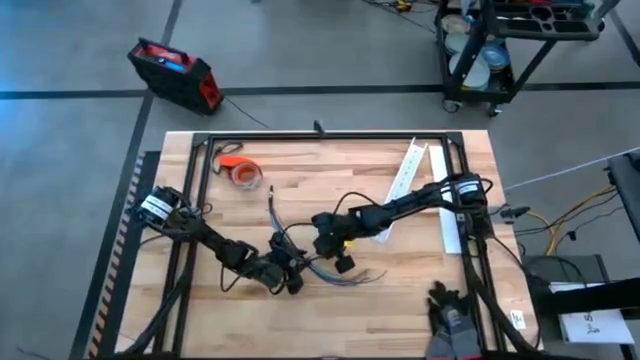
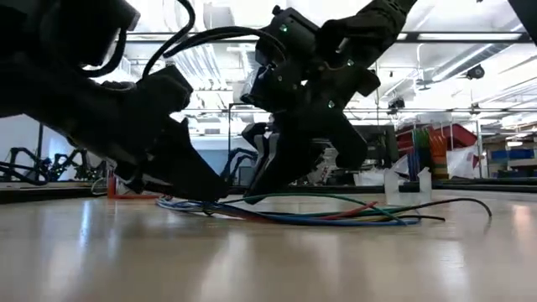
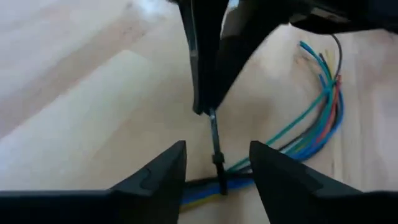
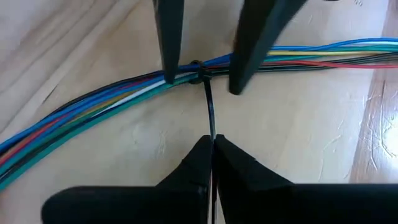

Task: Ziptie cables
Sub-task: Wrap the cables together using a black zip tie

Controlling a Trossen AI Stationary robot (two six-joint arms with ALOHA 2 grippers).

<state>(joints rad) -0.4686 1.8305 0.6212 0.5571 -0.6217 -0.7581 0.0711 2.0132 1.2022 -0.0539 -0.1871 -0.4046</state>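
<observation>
The cables (image 4: 93, 106) are a bundle of blue, green, red and dark wires lying on the wooden table (image 1: 300, 200), also seen in the low view (image 2: 336, 216). A thin dark ziptie (image 4: 209, 106) is looped round the bundle, with its head on the wires. My right gripper (image 4: 212, 142) is shut on the ziptie's tail, a short way from the bundle. My left gripper (image 3: 217, 163) is open. Its fingers (image 4: 169, 43) point down at the bundle, one on each side of the ziptie loop. My right gripper pinches the ziptie's free tail (image 4: 210, 127) between its two fingers. The tail runs straight and taut from the head on the bundle (image 4: 196, 71) to the fingers. The bundle lies on the table. My left gripper's fingertips (image 4: 235, 87) stand at the bundle; I cannot tell whether they touch it.
An orange tape roll (image 1: 241, 172) lies at the far left of the table. A long white slotted channel (image 1: 405, 175) lies at the far right. A black frame (image 1: 320, 137) runs along the table's edges. A red case (image 1: 175, 75) sits on the floor beyond.
</observation>
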